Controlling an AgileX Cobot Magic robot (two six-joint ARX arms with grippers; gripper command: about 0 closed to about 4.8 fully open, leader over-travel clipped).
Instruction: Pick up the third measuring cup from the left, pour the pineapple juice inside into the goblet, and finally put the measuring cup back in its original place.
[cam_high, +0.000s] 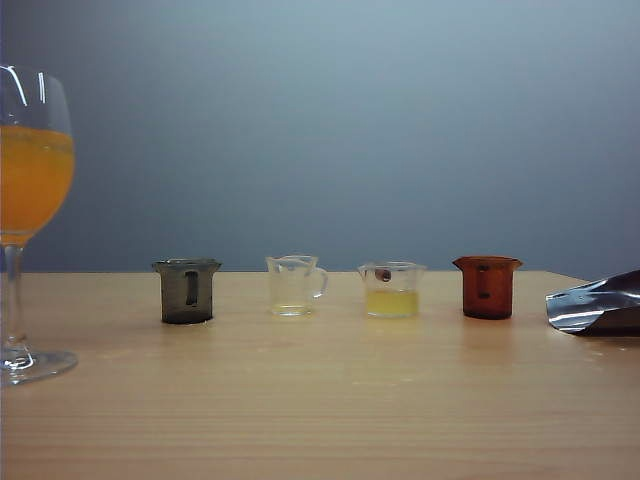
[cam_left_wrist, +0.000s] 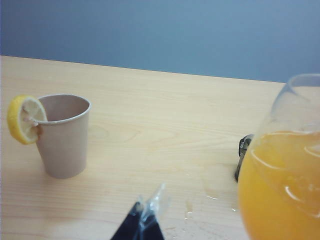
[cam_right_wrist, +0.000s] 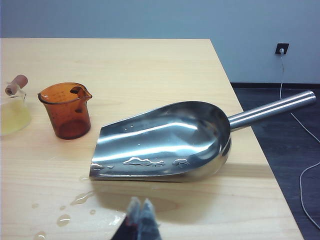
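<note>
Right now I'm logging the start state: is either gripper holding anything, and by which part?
Nothing is held. The left gripper and right gripper hang over the table with fingertips together and bare; the third measuring cup stands untouched in its row.

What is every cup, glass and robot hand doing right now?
goblet: upright, holds orange liquid
grey cup: upright
handled clear cup: upright, nearly empty
third measuring cup: upright, holds pineapple juice
amber cup: upright
scoop: lying, wet
paper cup: upright, lemon slice on rim
left gripper: shut, empty
right gripper: shut, empty
</note>
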